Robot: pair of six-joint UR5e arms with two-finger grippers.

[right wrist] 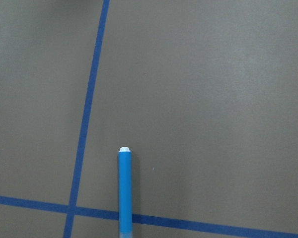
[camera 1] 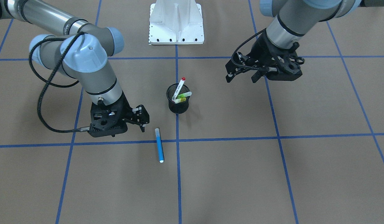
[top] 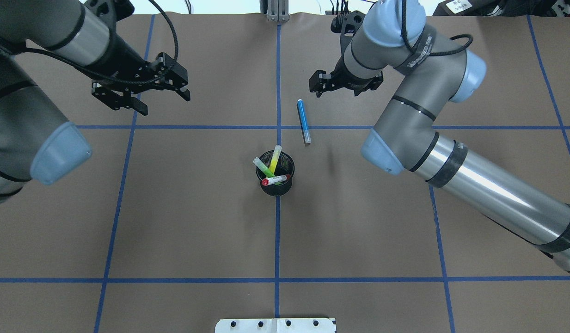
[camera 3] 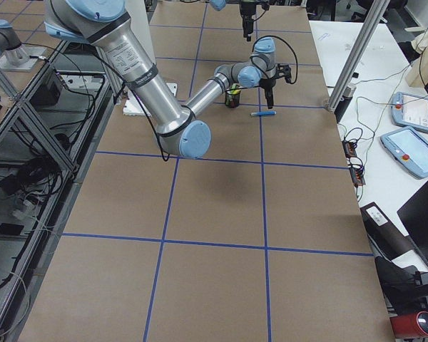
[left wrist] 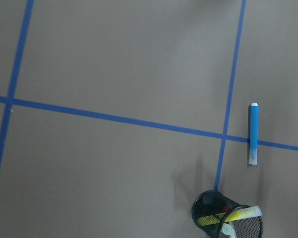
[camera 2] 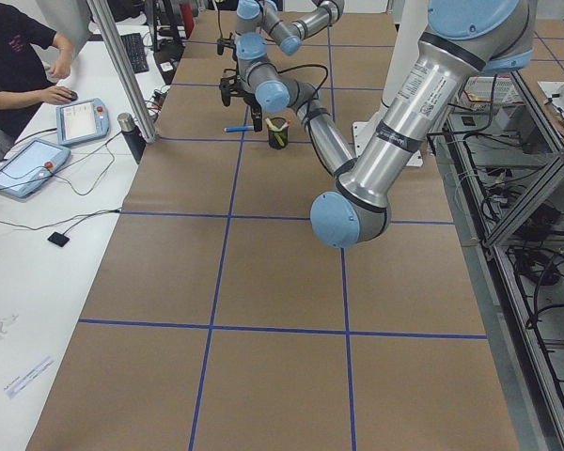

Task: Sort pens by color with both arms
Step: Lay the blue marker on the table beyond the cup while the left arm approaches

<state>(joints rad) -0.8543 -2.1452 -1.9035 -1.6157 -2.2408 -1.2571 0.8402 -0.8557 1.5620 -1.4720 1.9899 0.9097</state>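
I judge the sort barely begun. 1 blue pen (camera 1: 159,145) lies flat on the table (camera 1: 272,186), across a tape line (camera 1: 210,139), just beside my right gripper (camera 1: 142,119), which is spread and empty. My left gripper (camera 1: 240,79) hangs spread and empty too, well apart from it. The other 3 lean in the 1 mesh cup (camera 1: 178,107): red-capped pen (camera 1: 179,87), lime green pen (camera 1: 186,94), yellow pen (camera 1: 180,100). That makes 4 pens in all.

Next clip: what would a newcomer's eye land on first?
A bright blue pen lies alone on the brown table, across a blue tape line, beside the open right tool. At the centre, a black mesh cup holds three more pens, the red-capped pen sticking out furthest.
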